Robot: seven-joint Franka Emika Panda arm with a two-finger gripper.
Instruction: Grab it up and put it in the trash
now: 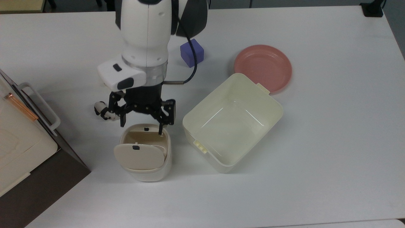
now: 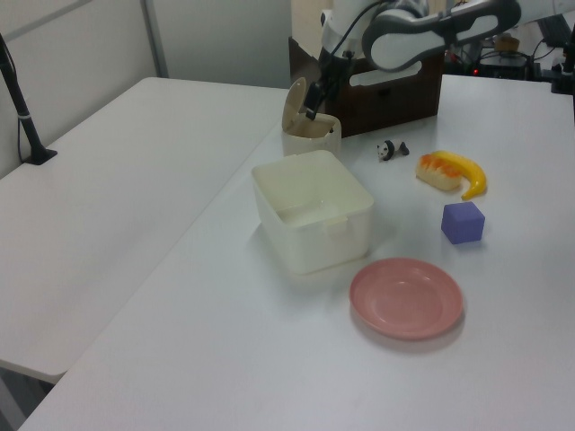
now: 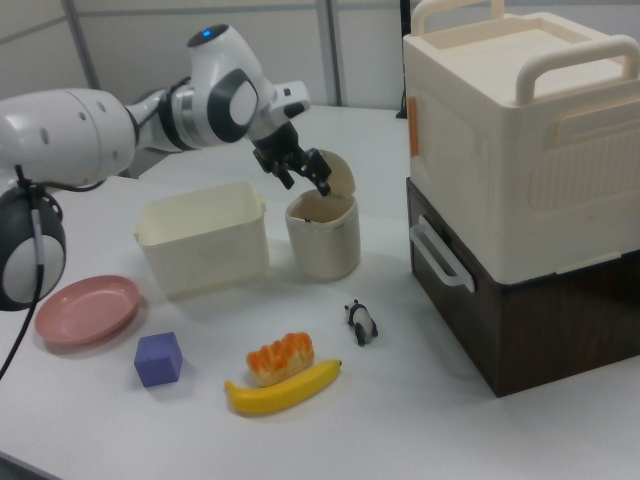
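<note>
The arm reached down from the top view's upper edge, its wrist pointing almost straight down, and the gripper point(image 1: 141, 123) hung just above the open mouth of the trash bin point(image 1: 145, 171) with both fingers spread wide apart and nothing between them. In the right view the gripper point(image 3: 303, 178) stood tilted beside the raised flap lid point(image 3: 340, 175). The paper wad was probably inside the bin, but the inside looked dim and I could not make out how it lay or which way it pointed. The panda figurine point(image 1: 102, 112) stood on the desk point(image 1: 316, 142) near the gripper, on the top view's left, and the cream tub point(image 1: 232, 122) was just beside the bin, on the top view's right.
</note>
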